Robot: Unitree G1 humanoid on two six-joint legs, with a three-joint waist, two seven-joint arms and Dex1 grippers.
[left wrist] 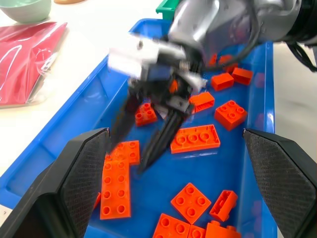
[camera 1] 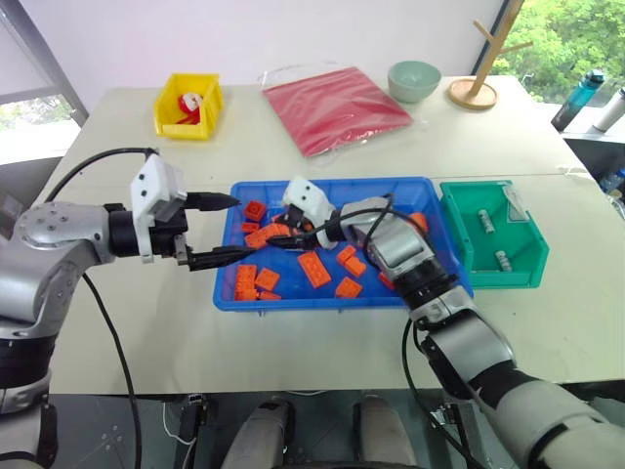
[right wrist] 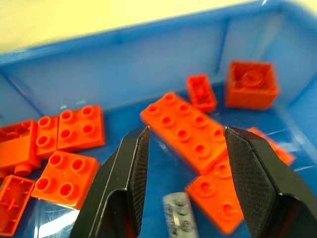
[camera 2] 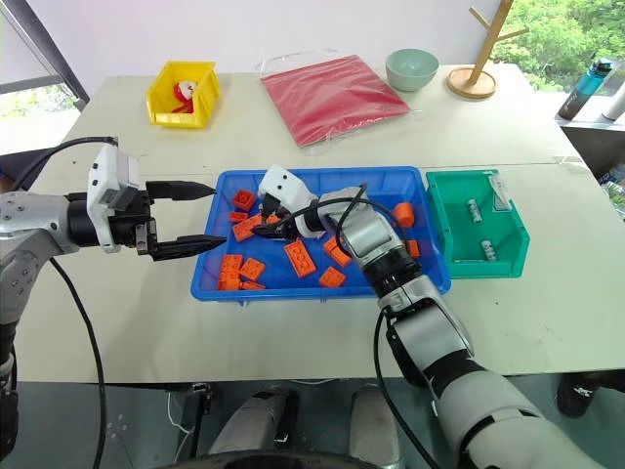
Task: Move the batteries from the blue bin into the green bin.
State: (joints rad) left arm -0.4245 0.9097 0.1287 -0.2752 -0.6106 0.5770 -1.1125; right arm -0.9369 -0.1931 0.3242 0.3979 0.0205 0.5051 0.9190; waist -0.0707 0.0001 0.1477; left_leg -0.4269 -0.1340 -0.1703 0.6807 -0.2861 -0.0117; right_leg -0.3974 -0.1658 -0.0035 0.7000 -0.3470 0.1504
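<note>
While two batteries [camera 1: 484, 223] lie in the green bin [camera 1: 527, 262], right hand [right wrist: 185, 173] hangs unclenched over one battery [right wrist: 179, 217] left in the blue bin [camera 1: 227, 289]; left hand [camera 1: 217, 230] empty, spread.

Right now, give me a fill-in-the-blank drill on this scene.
The green bin holds ___ batteries.
The bricks are all ___.
The right hand hangs over the ___ bin.
Missing words: two; orange; blue.
</note>
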